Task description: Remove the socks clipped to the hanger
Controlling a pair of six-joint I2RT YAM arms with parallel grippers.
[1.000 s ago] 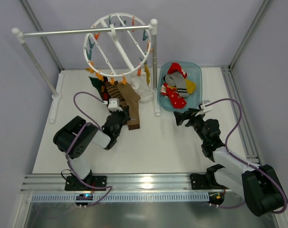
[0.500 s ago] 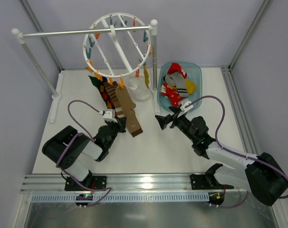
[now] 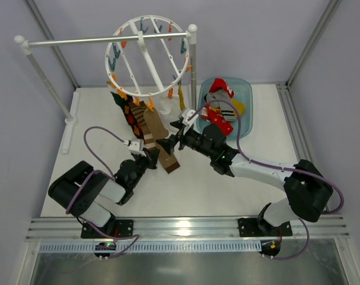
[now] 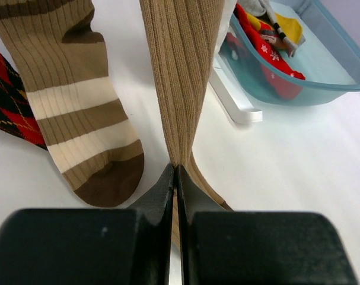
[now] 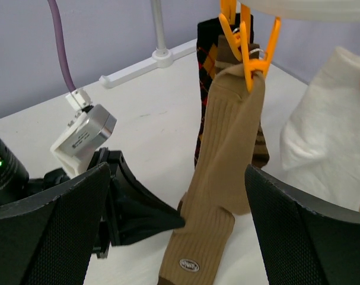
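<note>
Left gripper (image 4: 175, 178) is clamped on the lower end of the tan sock (image 4: 181, 71), low near the table (image 4: 298, 154). The sock's top hangs from an orange clip (image 5: 248, 44) on the hanger (image 3: 153, 64) rim, between the striped sock (image 4: 79, 113) and the white sock (image 5: 322, 136). Right gripper (image 5: 177, 172) has its jaws wide apart, facing the tan sock mid-length, not touching. Blue tub (image 3: 246, 86) holding socks sits right of the hanger.
</note>
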